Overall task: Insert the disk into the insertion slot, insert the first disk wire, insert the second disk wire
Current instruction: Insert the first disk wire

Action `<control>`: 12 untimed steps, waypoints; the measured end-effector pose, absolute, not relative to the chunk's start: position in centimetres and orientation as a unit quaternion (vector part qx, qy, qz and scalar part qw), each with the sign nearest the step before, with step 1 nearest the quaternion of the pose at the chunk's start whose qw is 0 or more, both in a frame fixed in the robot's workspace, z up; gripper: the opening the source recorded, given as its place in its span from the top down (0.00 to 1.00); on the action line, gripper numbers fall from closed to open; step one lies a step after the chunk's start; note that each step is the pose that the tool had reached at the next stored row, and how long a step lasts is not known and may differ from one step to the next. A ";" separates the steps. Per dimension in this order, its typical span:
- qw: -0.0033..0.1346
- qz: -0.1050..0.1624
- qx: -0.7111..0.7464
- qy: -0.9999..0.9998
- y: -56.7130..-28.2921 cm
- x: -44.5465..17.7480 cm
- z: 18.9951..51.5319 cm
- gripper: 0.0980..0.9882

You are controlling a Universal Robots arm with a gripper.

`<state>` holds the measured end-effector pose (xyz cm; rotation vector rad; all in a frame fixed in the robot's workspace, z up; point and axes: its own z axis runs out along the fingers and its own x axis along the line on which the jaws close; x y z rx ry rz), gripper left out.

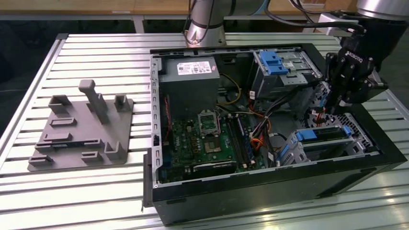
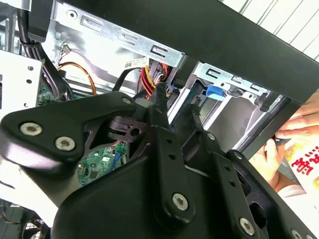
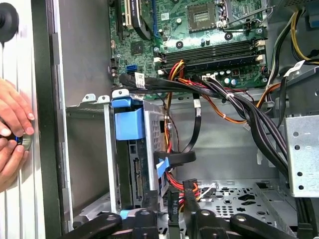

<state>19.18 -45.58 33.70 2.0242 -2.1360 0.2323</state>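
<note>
Disk (image 3: 129, 127) sits in the slot (image 3: 155, 134), sockets facing the gripper (image 3: 172, 217), which is part open and holds no wire plug.

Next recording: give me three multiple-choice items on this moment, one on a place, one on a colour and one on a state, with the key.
1. In the exterior view, the grey fixture plate lies:
A) on the table, to the exterior view's left of the computer case
B) on the floor
C) on a shelf

2. The disk's carrier is:
A) red
B) green
C) blue

3. The computer case is:
A) open, with its motherboard in view
B) closed by a side panel
C) wrapped in foil

Key:
1 A: the plate rests on the slatted table beside the case.
2 C: the carrier shows bright blue in the first wrist view.
3 A: the green board and the wiring lie exposed.
</note>
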 end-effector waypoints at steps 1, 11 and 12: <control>0.095 0.078 0.683 -0.720 -45.6 19.2 33.7 0.73; 0.095 0.079 0.683 -0.720 -45.5 19.2 33.6 0.92; 0.095 0.079 0.683 -0.720 -45.5 19.2 33.6 0.92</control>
